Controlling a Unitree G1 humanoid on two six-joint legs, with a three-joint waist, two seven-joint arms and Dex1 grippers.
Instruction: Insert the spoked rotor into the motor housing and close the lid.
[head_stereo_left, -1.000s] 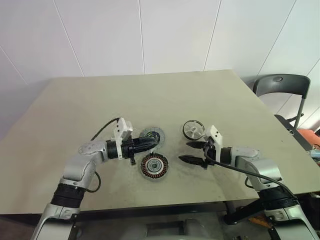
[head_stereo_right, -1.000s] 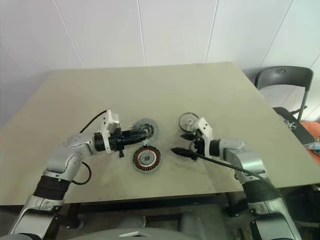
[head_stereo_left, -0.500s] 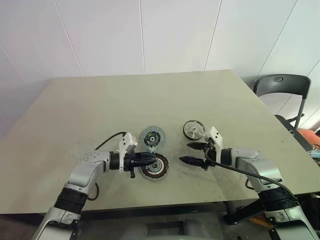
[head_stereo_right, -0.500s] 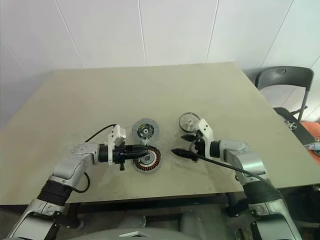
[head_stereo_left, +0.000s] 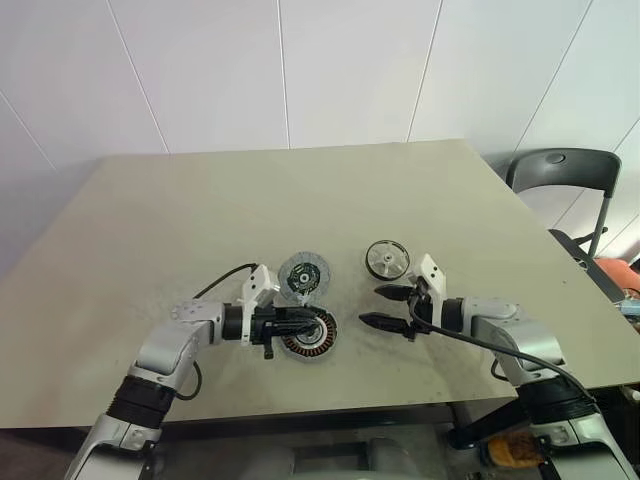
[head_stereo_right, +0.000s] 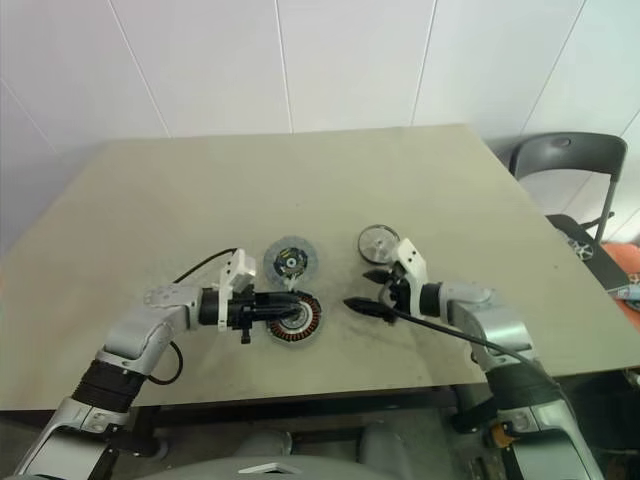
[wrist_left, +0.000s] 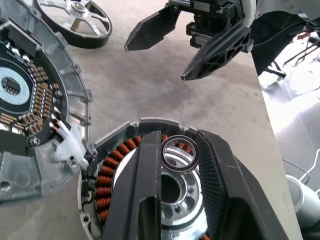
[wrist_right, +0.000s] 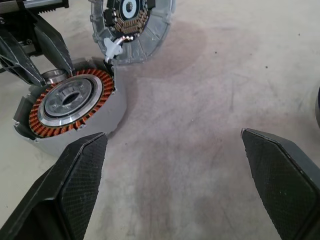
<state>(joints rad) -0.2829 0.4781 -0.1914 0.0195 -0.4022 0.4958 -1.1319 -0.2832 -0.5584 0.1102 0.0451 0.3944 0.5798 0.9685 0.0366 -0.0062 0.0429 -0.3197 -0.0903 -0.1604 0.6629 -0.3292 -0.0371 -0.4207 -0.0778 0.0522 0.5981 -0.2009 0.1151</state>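
Observation:
The motor housing (head_stereo_left: 318, 343), with copper windings and a silvery hub, lies near the table's front edge. My left gripper (head_stereo_left: 312, 323) reaches over it from the left, shut on a small metal ring (wrist_left: 179, 154) held just above the hub. The lid (head_stereo_left: 304, 273), grey with a green patch at its centre, lies flat right behind the housing. The spoked rotor (head_stereo_left: 387, 260) lies further right on the table. My right gripper (head_stereo_left: 370, 305) hovers open and holds nothing, right of the housing and in front of the rotor.
The beige table (head_stereo_left: 200, 220) has open surface behind and to the left of the parts. A dark chair (head_stereo_left: 560, 175) stands past the table's right edge. A white clip (wrist_left: 70, 146) sits where lid and housing meet.
My left gripper has moved from over the lid toward the table's front edge and now sits over the housing, leaving the lid uncovered. The right gripper has stayed still.

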